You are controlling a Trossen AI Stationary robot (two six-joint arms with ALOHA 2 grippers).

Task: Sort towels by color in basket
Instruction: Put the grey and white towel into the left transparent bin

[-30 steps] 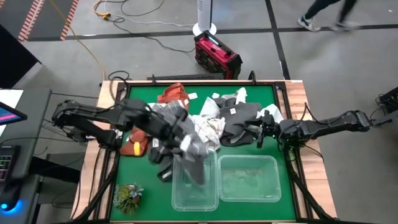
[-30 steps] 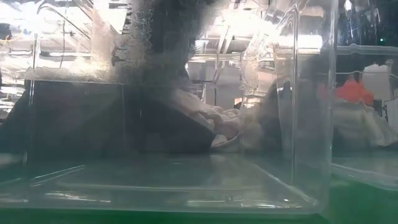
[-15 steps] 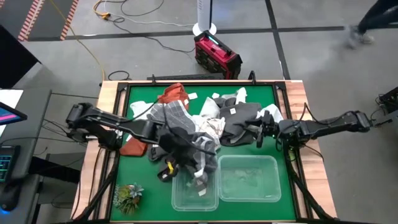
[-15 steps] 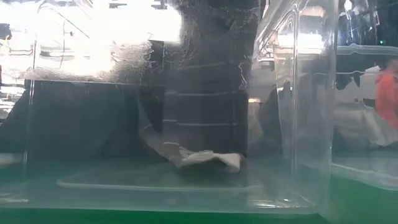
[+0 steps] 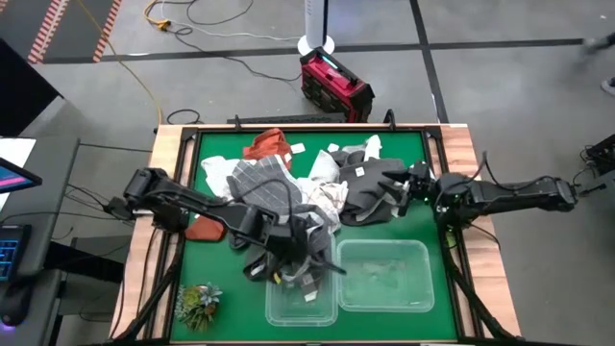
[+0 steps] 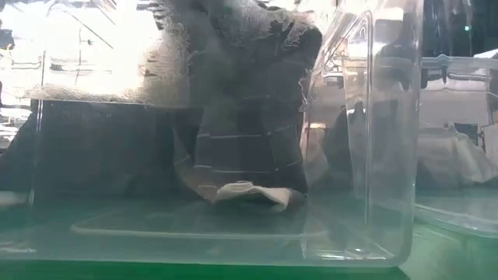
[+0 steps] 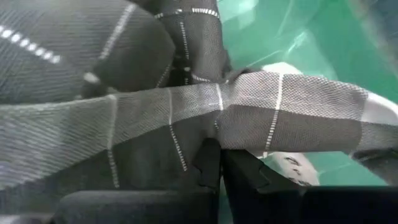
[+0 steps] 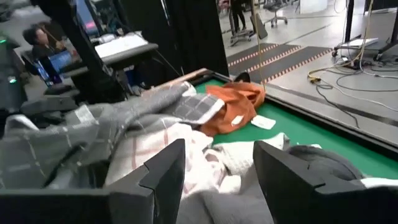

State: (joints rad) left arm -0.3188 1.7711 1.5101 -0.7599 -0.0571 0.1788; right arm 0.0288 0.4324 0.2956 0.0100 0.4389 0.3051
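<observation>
Nearest the table's front edge, a small green plant tuft [image 5: 197, 306] lies at the left corner, and two clear plastic bins stand side by side: the left bin [image 5: 277, 306] and the right bin [image 5: 384, 279]. In the low view, the left bin's near wall [image 6: 194, 233] stands in the way, so everything behind it is seen through scuffed plastic.

The left gripper [image 5: 303, 272] hangs over the left bin, its jaws clamped together on a dark grey checked towel [image 6: 249, 132]. The towel hangs with its long axis close to upright, the lower end folded onto the bin floor, where a pale patch shows.

Behind the bins, the pile of towels [image 5: 322, 192] spreads across the middle of the green mat [image 5: 216, 264]: grey, cream and dark cloths overlapping. A rust-orange towel [image 5: 269, 146] lies at the far left of the pile, another rust-orange cloth [image 5: 204, 227] near the left arm.

The right gripper [image 5: 408, 187] rests at the pile's right edge, over a dark towel [image 5: 370, 187], jaws apart and empty.
</observation>
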